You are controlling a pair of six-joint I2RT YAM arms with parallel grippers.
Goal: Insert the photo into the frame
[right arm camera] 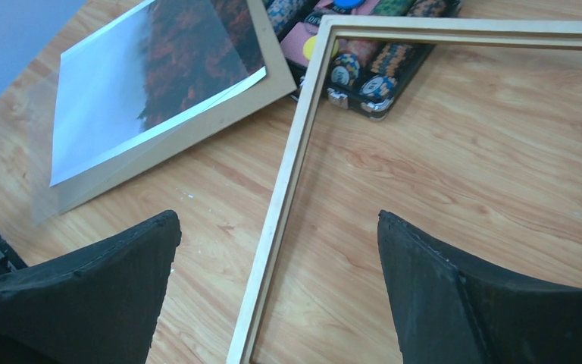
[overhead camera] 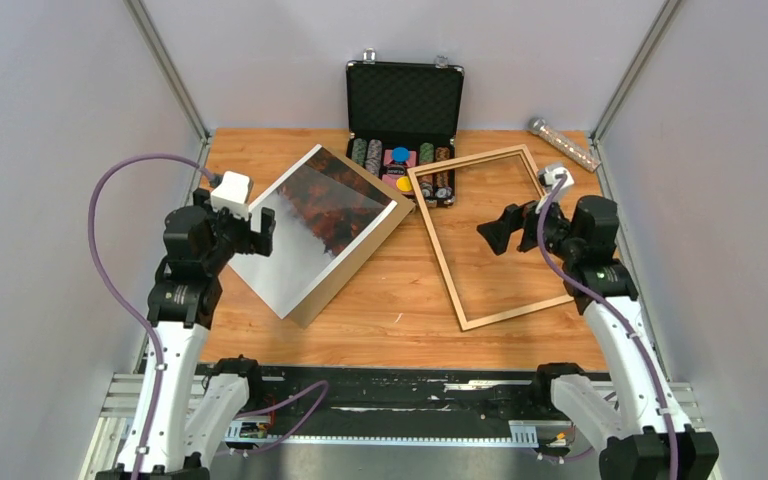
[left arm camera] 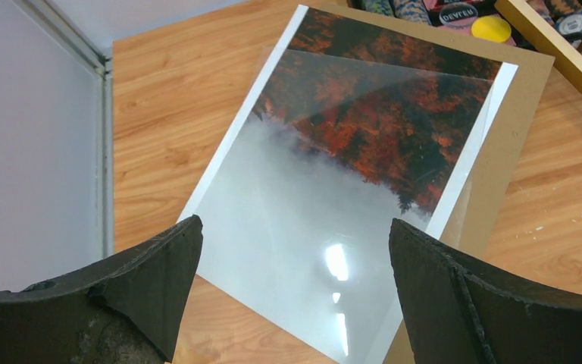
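The photo (overhead camera: 320, 225) lies face up at the table's left, red-orange trees fading into pale fog, on a brown backing board (overhead camera: 355, 265). A clear sheet rests slightly askew over it (left arm camera: 364, 136). The light wooden frame (overhead camera: 437, 250) lies flat to the right, bare table showing inside its rails. My left gripper (overhead camera: 250, 232) hangs open above the photo's foggy near-left end (left arm camera: 294, 226), nothing between its fingers. Over the frame's opening my right gripper (overhead camera: 508, 230) stands open and empty (right arm camera: 276, 220). The photo shows at upper left in the right wrist view (right arm camera: 167, 68).
An open black case (overhead camera: 405, 110) with poker chips stands at the back centre, the frame's far corner over its front edge (right arm camera: 364, 76). A clear tube (overhead camera: 563, 143) lies at the back right. Grey walls and metal posts close in both sides.
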